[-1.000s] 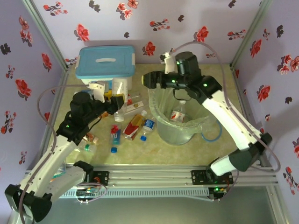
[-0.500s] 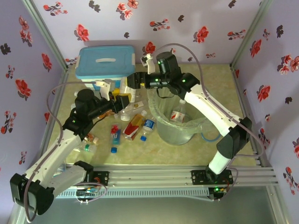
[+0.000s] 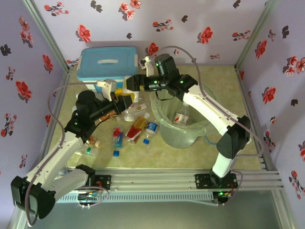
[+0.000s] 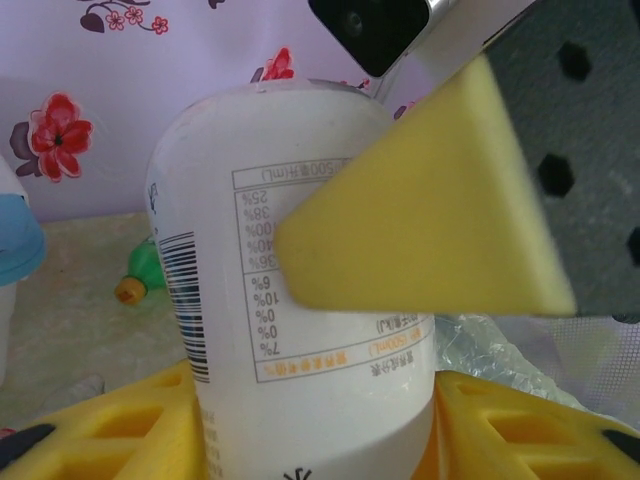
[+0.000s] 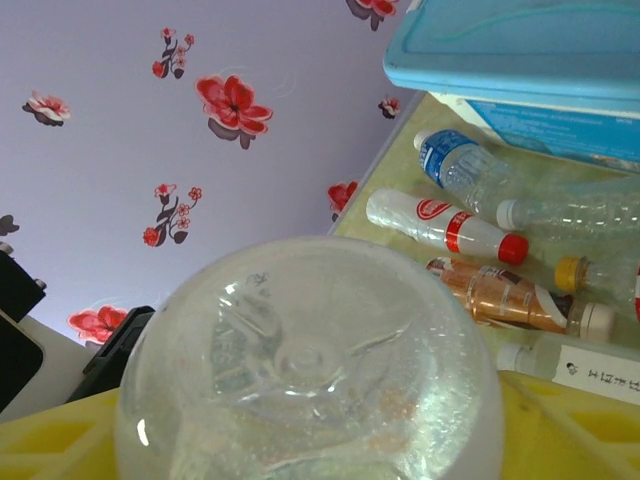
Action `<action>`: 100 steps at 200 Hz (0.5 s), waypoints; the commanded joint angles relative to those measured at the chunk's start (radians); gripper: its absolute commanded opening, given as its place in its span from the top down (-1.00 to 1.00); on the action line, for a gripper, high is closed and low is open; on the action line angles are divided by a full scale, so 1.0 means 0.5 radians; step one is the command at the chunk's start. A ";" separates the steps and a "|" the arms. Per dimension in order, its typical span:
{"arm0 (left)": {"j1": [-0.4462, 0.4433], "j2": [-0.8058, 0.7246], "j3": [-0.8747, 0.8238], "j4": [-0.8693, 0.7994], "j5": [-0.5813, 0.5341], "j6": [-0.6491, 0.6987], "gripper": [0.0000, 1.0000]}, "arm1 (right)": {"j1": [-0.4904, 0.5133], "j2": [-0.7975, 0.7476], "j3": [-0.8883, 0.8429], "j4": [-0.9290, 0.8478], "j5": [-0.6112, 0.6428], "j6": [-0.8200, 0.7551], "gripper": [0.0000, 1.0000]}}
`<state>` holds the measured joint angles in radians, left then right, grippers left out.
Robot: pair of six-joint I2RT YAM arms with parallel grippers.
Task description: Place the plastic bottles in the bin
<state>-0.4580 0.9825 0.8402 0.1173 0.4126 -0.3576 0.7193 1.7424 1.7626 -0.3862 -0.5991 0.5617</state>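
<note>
The step in hand is the hand-over of a milky-white plastic bottle (image 4: 215, 160) with a printed label from the left tool to the right. It is held up above the pale green desk (image 3: 226, 83) just left of the large round clear plastic bin (image 3: 172, 137), between the bin and the white box with a light-blue lid (image 3: 107, 62). Both arms meet at this bottle.

The left tool (image 3: 121, 102) has its yellow fingers (image 4: 100, 430) on either side of the bottle's lower body. In the left wrist view they look pressed against it, so the left tool reads as clamped on the bottle.

The right tool (image 3: 129, 85) reaches in from over the bin's left rim, and one of its yellow pads (image 4: 430, 200) lies across the label. The right wrist view looks onto a round bottle end, apparently the same bottle, with yellow at either side. Whether that tool grips or merely flanks it cannot be told.

A clear bottle with a red label (image 3: 182, 116) already lies inside the bin. Several others lie on the desk left of the bin, among them an orange-and-red bottle (image 3: 137, 126) and a blue-labelled bottle (image 3: 151, 128), so the task looks to be at an early stage.

The next move probably calls for one arm alone to carry the bottle, with the other letting go so the two do not pull against each other. The carrier would then lift the bottle above the bin's rim and thin liner, bring it over the opening and spread its fingers.
</note>
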 commanded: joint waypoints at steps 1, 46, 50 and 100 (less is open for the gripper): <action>-0.005 0.004 0.038 0.117 0.048 -0.010 0.04 | 0.006 0.001 0.062 0.009 0.002 -0.006 -0.42; -0.005 0.006 0.008 0.137 0.017 -0.023 -0.81 | -0.014 -0.036 0.145 -0.002 0.075 -0.058 -0.27; -0.002 -0.002 0.004 0.115 0.006 -0.007 -0.90 | -0.021 -0.039 0.165 -0.009 0.096 -0.069 -0.26; 0.016 -0.140 -0.075 -0.128 -0.139 0.061 -0.99 | -0.196 -0.167 0.436 -0.167 0.450 -0.284 -0.25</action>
<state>-0.4580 0.9588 0.8303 0.0940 0.3771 -0.3584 0.6689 1.7378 1.9091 -0.4286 -0.4965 0.5106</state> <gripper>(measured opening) 0.995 0.644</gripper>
